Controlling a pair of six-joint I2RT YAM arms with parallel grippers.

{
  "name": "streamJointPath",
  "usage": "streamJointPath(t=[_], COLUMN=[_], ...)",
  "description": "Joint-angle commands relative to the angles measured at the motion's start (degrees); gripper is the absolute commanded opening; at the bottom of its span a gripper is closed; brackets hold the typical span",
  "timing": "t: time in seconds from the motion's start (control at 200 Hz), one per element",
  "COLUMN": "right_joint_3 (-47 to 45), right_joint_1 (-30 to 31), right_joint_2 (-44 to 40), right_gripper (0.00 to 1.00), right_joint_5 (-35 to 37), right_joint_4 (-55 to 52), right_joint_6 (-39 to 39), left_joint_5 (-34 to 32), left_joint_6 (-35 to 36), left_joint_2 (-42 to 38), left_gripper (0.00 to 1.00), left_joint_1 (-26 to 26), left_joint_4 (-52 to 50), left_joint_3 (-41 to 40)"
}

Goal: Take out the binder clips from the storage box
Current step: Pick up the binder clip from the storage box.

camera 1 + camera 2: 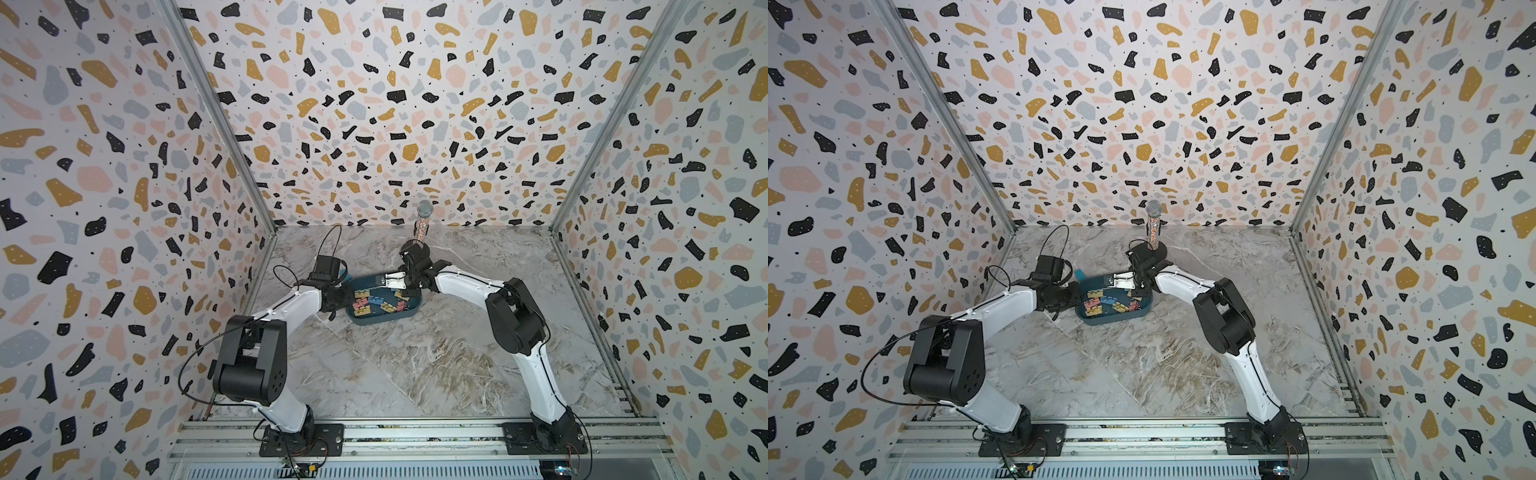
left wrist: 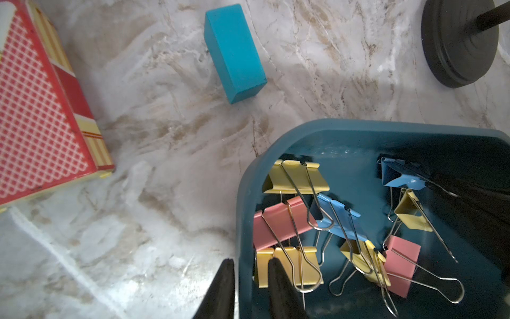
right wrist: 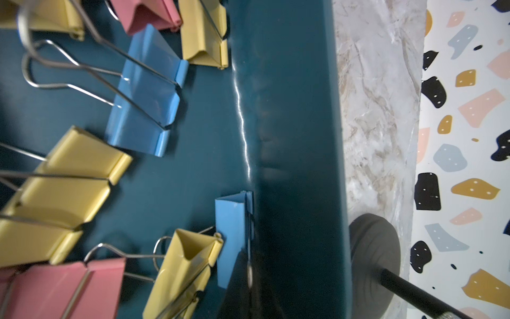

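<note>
Clips [image 2: 296,176] all sit in the box [image 2: 244,193] in a loose heap, and I see none out on the table [image 2: 165,165]. The left gripper [image 2: 249,262] has its fingers clamped over the box wall, one inside and one outside, so the box is pinned. The right gripper [image 3: 249,262] is low by the wall nearest the stand [image 3: 372,248], fingers together on what looks like the thin wire handle of a blue clip [image 3: 230,234] that sits tight against that wall. My worry is that a wire is a skinny thing to pinch, so the clip could swivel or slip out on the lift. A yellow clip [image 3: 185,262] touches the blue one and might hook on, ride up, then drop. Scraping the wall could also tug the box against the left grip.
</note>
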Motion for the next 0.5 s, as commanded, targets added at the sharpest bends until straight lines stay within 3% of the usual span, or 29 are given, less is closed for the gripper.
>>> streamJointPath(t=[0.0,0.495], right_joint_3=[-0.55,-3.05], right_joint_1=[0.2,0.24], right_joint_2=[-3.72,-7.94], right_gripper=[0.0,0.0], right_joint_5=[0.24,0.95], right_joint_4=[1.37,5.0], right_joint_6=[1.13,0.95], left_joint_5=[-0.11,-0.37], left_joint_6=[-0.28,-0.48], left_joint_2=[-1.85,-2.8], left_gripper=[0.25,0.25], left_joint_1=[0.38,0.38], left_joint_4=[0.55,0.23], left_joint_3=[-0.78,-1.16])
